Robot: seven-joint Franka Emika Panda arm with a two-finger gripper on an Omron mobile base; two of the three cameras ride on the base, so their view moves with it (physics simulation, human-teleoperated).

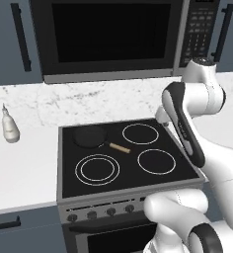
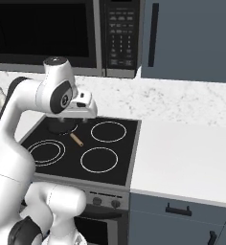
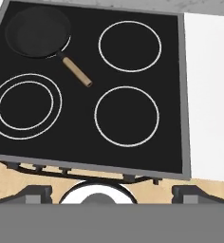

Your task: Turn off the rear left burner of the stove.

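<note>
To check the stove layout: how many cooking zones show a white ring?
3: a double-ring zone at front left, single-ring zones at rear right and front right. The skillet covers the rear left burner, so any ring there is hidden.

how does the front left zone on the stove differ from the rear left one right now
The front left zone is marked by double white rings; the rear left burner shows no ring. The front left zone is bare, while the rear left burner is covered by a black skillet whose wooden handle points toward the middle of the glass. Seen from the left base, the front left zone lies nearer the knob panel. Both sit on the left side of the same black glass stove.
</note>
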